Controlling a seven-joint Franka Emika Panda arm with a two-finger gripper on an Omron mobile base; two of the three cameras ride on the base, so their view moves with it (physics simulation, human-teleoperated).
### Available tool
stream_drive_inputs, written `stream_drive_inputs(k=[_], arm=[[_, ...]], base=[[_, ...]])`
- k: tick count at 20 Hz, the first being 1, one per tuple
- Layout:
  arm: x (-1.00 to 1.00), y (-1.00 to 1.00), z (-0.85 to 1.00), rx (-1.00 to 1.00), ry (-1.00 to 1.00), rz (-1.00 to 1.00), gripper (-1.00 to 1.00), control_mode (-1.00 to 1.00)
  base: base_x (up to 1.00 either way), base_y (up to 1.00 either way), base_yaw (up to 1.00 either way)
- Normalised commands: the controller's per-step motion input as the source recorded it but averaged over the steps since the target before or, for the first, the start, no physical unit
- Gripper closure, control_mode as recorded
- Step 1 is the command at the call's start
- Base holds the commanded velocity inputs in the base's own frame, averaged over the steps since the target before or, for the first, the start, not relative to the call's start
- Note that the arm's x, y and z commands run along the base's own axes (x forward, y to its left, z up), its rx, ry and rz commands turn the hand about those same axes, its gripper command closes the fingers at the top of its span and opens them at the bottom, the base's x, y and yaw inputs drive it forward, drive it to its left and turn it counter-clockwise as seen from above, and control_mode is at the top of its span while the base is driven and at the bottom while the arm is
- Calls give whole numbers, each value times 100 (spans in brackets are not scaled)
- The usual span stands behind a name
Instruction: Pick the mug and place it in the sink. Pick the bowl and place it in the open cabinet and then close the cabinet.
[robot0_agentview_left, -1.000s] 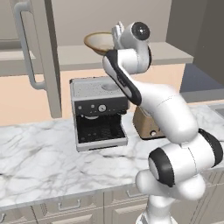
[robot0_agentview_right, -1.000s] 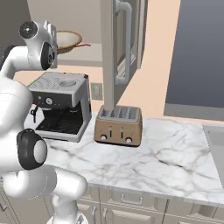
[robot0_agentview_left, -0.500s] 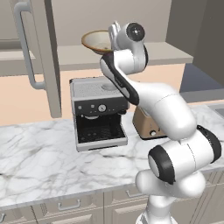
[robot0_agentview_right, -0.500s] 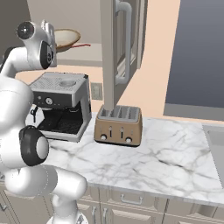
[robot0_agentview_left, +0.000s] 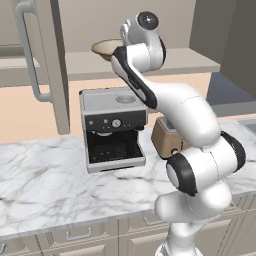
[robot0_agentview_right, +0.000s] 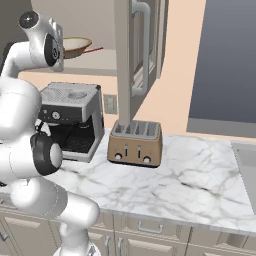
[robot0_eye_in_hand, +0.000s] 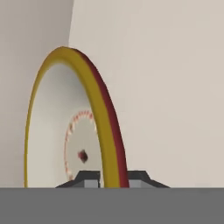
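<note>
- Nearest to the base is the marble counter (robot0_agentview_left: 45, 185), with cream drawer fronts under it.
- On the counter stand a coffee machine (robot0_agentview_left: 112, 127) and, beside it, a toaster (robot0_agentview_right: 135, 143). At the far right edge of the right base view a corner of the sink (robot0_agentview_right: 247, 167) is seen; the mug I cannot find in these pictures.
- Above the machines is the cabinet (robot0_agentview_left: 45, 65), its door standing open, with a beige shelf (robot0_agentview_left: 185, 59) inside.
- The arm reaches up to this shelf. The gripper (robot0_eye_in_hand: 110, 177) is closed narrow on the rim of the bowl (robot0_eye_in_hand: 52, 131): in the hand view one finger tip is on each side of the brown and yellow edge.
- In the left base view the bowl (robot0_agentview_left: 106, 48) sits level, at the height of the shelf, just to the left of the wrist. If its bottom already touches the shelf, I cannot tell.
- The relation which matters: the bowl extends away from the jaws, deeper into the cabinet, and the rim passes between the fingers. I judge the next move is to lower a little, open the jaws, and pull straight back along the rim, so the bowl is not dragged out.
- The door must be closed after that.
</note>
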Motion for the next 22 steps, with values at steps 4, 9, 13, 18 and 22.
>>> stream_drive_inputs(k=[4,9,13,18,22], arm=[[72,24,-11,0,0,0,-100,-100],[37,13,-15,0,-5,0,-100,-100],[-7,-3,0,1,-27,0,-100,-100],[-41,-19,0,6,-31,-5,-100,-100],[-57,-37,0,16,-7,-11,-100,-100]], base=[[0,0,0],[0,0,0],[0,0,0],[0,0,0],[0,0,0]])
